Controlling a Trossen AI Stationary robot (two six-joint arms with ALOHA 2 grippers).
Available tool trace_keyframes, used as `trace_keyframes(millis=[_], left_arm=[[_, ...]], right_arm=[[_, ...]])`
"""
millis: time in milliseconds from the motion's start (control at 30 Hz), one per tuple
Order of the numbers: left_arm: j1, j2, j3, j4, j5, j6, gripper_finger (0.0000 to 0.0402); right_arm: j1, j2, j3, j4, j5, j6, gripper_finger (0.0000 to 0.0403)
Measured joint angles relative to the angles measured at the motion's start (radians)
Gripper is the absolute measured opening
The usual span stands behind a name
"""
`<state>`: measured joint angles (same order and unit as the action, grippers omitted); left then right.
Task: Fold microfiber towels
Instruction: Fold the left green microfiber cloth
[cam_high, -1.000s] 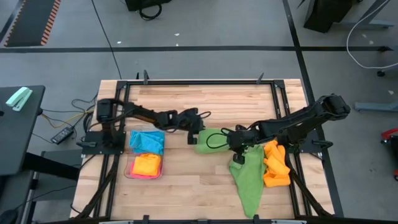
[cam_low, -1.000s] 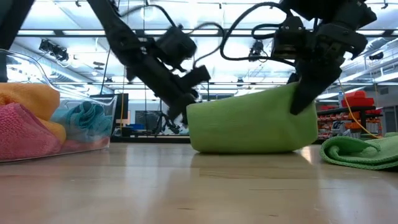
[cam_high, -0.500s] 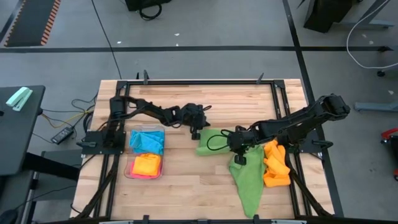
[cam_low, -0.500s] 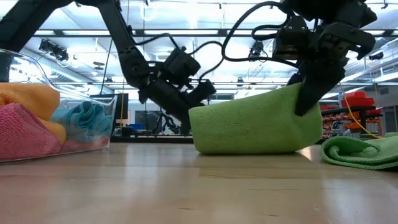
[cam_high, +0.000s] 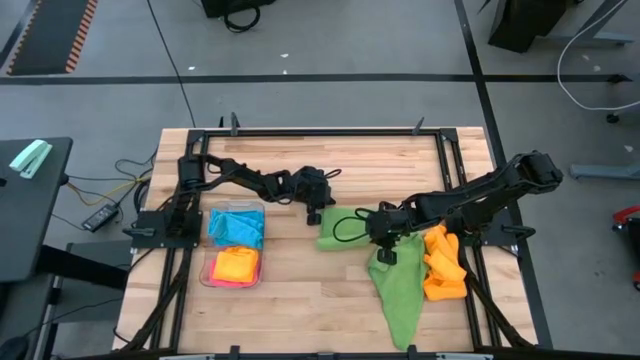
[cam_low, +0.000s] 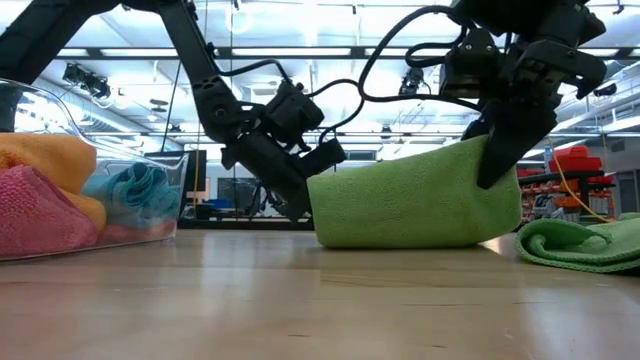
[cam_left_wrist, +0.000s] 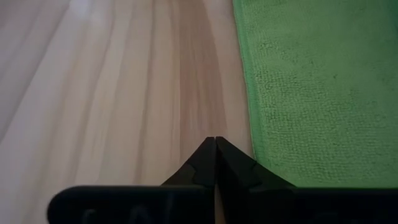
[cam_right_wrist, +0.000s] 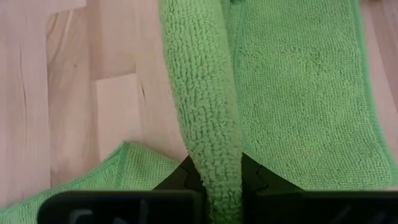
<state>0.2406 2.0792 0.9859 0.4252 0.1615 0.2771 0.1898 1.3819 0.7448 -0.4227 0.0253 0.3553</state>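
A green microfiber towel lies mid-table, its left end on the wood and its right end raised. My right gripper is shut on the raised end. My left gripper is shut and low by the table. Its tips stand just beside the towel's left edge, with nothing between them. A second green towel lies spread toward the near edge. Orange towels are heaped to its right. My left gripper's shut fingertips stand against the table next to the towel's left hem; whether they touch the towel I cannot tell. My right gripper pinches a raised fold of the green towel between its two fingers, slanting down from above. The towel's right end is lifted, and the cloth slopes down to its left end on the table.
A clear plastic tray at the left holds blue, orange and pink towels. Black frame rails run along the far edge and both sides of the table. Bare wood lies toward the near edge, left of the second green towel.
My left gripper has sunk toward the table and settled at the green towel's left end, its arm stretched lower. My right gripper has kept the towel's right end raised in the same place.
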Motion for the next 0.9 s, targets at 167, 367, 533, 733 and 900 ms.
trace_keyframes(millis=[167, 367, 533, 733, 900], left_arm=[[-0.017, -0.002, 0.000, -0.027, 0.029, 0.073, 0.0012], [-0.019, -0.002, 0.000, -0.041, 0.047, 0.081, 0.0014], [-0.020, 0.000, -0.001, -0.048, 0.052, 0.083, 0.0023], [-0.021, 0.000, -0.002, -0.053, 0.054, 0.086, 0.0008], [-0.021, 0.001, -0.002, -0.056, 0.054, 0.097, 0.0021]], right_arm=[[-0.014, 0.000, 0.000, 0.001, 0.011, 0.015, 0.0040], [-0.054, -0.004, 0.000, 0.000, 0.040, 0.077, 0.0040], [-0.087, -0.004, 0.000, -0.022, 0.050, 0.137, 0.0040], [-0.118, -0.004, 0.000, -0.064, 0.088, 0.202, 0.0040], [-0.141, 0.000, -0.002, -0.062, 0.102, 0.252, 0.0040]])
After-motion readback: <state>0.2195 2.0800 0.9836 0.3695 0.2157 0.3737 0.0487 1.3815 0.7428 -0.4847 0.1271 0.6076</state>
